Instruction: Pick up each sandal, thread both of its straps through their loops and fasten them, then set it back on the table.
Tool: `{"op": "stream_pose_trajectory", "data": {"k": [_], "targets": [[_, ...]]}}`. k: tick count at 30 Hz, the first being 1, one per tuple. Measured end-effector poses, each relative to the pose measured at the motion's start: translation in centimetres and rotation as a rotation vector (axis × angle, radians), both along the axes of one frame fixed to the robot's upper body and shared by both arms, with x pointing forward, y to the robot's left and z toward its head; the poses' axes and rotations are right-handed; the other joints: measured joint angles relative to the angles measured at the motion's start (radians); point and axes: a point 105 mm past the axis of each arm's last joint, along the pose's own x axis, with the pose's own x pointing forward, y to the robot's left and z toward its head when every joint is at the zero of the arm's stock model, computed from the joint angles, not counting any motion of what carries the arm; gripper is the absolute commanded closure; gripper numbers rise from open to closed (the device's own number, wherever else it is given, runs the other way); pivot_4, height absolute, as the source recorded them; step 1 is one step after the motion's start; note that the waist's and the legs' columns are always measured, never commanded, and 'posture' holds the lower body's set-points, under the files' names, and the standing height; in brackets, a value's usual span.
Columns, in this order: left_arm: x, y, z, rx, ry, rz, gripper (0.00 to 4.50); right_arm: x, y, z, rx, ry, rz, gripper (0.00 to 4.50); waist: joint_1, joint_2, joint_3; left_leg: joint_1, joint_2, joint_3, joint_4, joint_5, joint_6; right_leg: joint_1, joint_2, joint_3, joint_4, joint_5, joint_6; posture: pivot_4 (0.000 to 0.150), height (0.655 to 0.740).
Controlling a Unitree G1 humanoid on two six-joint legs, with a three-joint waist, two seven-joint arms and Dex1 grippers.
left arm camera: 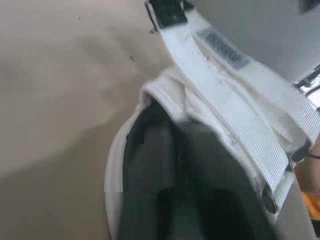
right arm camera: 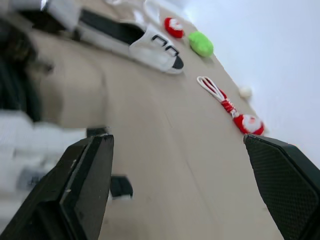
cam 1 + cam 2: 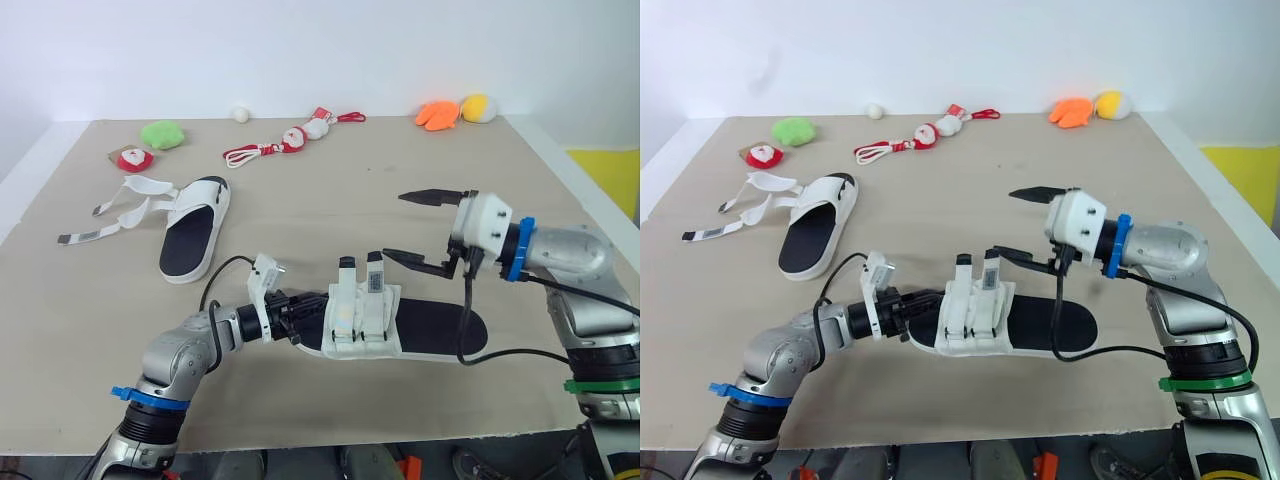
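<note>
Near sandal [image 3: 400,325]: we see it front centre on the bench [image 3: 330,190], straps [image 3: 374,272] upright.
Left pincer [image 3: 295,318]: at its toe end; we cannot tell its grip.
Right pincer [image 3: 393,225]: spread wide beside the strap tips.
Other sandal [image 3: 195,235]: far left, unfastened.

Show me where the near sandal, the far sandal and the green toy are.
near sandal [image 3: 437,326], left eye view, on its black footbed.
far sandal [image 3: 188,245], left eye view, on its black footbed.
green toy [image 3: 162,134], left eye view, on its middle.
</note>
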Motion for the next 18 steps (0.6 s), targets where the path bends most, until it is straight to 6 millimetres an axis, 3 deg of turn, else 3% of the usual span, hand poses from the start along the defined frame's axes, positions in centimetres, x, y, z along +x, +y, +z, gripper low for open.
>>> {"op": "stream_pose_trajectory", "data": {"k": [4,5,10,14,18], "targets": [[0.6,1.7,0.0,0.019,-0.01,0.094,0.29,-0.6,-1.4,-0.8,-0.124,-0.149,0.044,0.0,0.0,0.0,0.001,0.0,0.0,0.0,0.0,0.0,0.0,0.0,0.0,0.0,0.0,0.0,0.0,0.15,0.74],[0.6,1.8,0.2,0.019,-0.018,0.102,0.06,-0.6,-1.6,-0.8,-0.138,-0.171,0.048,0.0,0.0,0.0,0.001,0.0,0.0,0.0,0.0,0.0,0.0,0.0,0.0,0.001,0.0,0.001,0.001,0.15,0.74],[0.8,3.1,3.4,-0.01,-0.175,0.158,0.06,-2.0,-3.4,-1.6,-0.327,-0.389,0.15,0.0,0.0,0.0,0.001,0.0,0.0,0.0,-0.003,0.0,0.0,0.0,0.0,0.001,0.0,0.0,0.0,0.15,0.74],[-0.1,3.2,6.6,-0.026,-0.379,0.09,0.06,-3.8,-4.7,-4.2,-0.506,-0.488,0.28,0.0,0.001,0.0,0.001,0.002,0.0,0.0,-0.003,0.0,0.0,0.001,0.0,0.001,0.0,0.0,-0.001,0.15,0.74],[-1.7,2.0,7.1,-0.01,-0.466,-0.045,0.06,-5.2,-4.5,-5.9,-0.52,-0.521,0.367,0.0,0.001,0.001,0.001,0.003,-0.001,0.002,-0.003,0.0,0.0,0.002,0.0,0.004,0.0,-0.001,-0.005,0.15,0.74]]}}
